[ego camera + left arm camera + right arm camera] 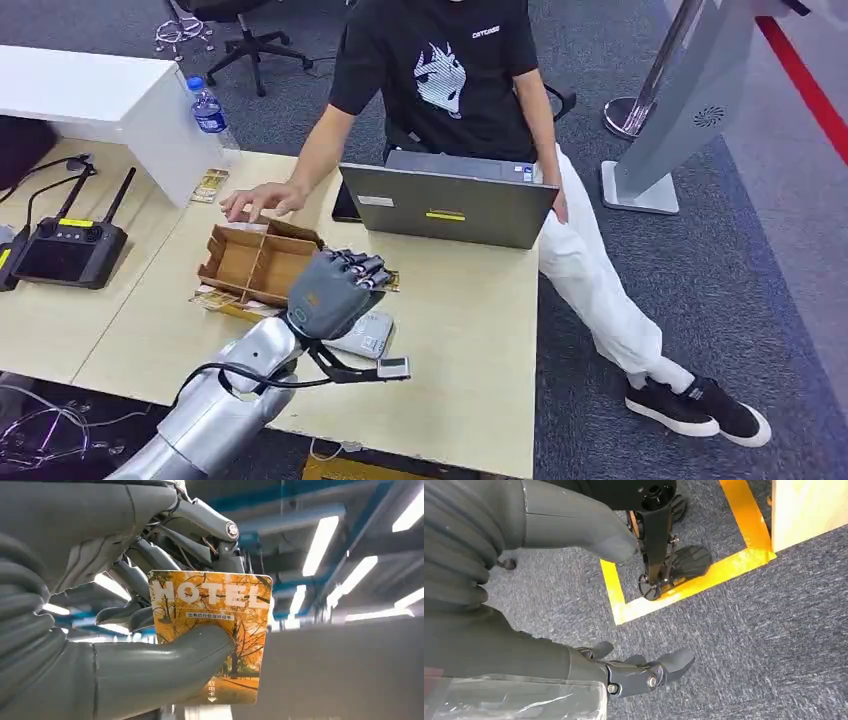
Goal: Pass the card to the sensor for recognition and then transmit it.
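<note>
My left hand (335, 285) hovers low over the wooden table (470, 340), just right of an open cardboard box (255, 262). In the left wrist view its thumb (165, 665) and fingers (150, 560) pinch an orange card (220, 615) printed HOTEL with autumn trees. A flat grey-white sensor pad (372, 338) lies on the table directly beneath the hand, partly hidden by it. My right hand (524, 645) hangs beside my body over the grey carpet, fingers apart and holding nothing.
A person sits across the table behind a grey laptop (450, 205), one hand (262, 200) resting beside the box. A black remote controller (68, 250) lies at the left, a water bottle (208, 108) at the back. More cards (210, 185) lie past the box.
</note>
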`<action>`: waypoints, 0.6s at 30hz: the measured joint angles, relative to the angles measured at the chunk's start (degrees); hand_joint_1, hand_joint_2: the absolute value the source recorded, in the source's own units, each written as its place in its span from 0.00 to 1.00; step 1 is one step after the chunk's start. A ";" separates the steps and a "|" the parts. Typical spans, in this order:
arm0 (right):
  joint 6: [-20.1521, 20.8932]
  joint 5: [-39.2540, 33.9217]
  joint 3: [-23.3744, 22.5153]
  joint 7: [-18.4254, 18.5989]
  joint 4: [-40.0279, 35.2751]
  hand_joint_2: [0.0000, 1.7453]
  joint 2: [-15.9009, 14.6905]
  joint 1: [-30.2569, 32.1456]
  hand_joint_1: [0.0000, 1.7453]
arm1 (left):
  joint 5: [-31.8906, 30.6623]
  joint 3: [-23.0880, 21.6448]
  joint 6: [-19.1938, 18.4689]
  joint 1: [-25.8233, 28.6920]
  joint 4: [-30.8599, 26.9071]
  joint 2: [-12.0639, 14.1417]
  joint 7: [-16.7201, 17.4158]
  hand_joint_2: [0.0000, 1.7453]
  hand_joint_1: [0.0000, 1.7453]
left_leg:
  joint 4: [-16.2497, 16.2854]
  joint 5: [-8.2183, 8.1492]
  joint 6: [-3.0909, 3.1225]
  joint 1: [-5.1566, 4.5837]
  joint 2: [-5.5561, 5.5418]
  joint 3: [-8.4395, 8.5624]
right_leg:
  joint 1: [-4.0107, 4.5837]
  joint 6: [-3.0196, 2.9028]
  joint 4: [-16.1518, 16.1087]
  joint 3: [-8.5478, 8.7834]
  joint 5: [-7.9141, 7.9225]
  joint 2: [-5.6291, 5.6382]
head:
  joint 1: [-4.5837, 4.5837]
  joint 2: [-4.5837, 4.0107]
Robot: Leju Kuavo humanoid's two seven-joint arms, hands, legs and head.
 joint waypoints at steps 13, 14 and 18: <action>0.72 1.16 -0.02 -0.24 0.13 1.00 0.02 -0.08 0.00 | 0.76 -0.26 1.40 -0.72 14.15 -2.49 0.35 1.00 1.00 | 0.00 0.00 0.00 0.00 0.00 -0.01 | 0.00 0.00 0.00 0.00 0.00 0.00 | -0.02 0.00; 0.83 1.20 -0.04 -0.39 0.13 1.00 0.02 -0.07 0.00 | 0.76 -0.26 1.60 -0.82 15.56 -2.67 0.35 1.00 1.00 | 0.00 0.00 0.00 0.00 0.00 -0.01 | 0.00 0.00 0.00 0.00 0.00 0.00 | -0.02 0.00; 0.94 1.25 -0.11 -0.57 0.15 1.00 0.02 -0.08 0.00 | 0.74 -0.26 2.51 -0.95 20.54 -3.67 0.17 1.00 1.00 | 0.00 0.00 0.00 0.00 0.00 -0.01 | 0.00 0.00 0.00 0.00 0.00 0.00 | -0.02 0.00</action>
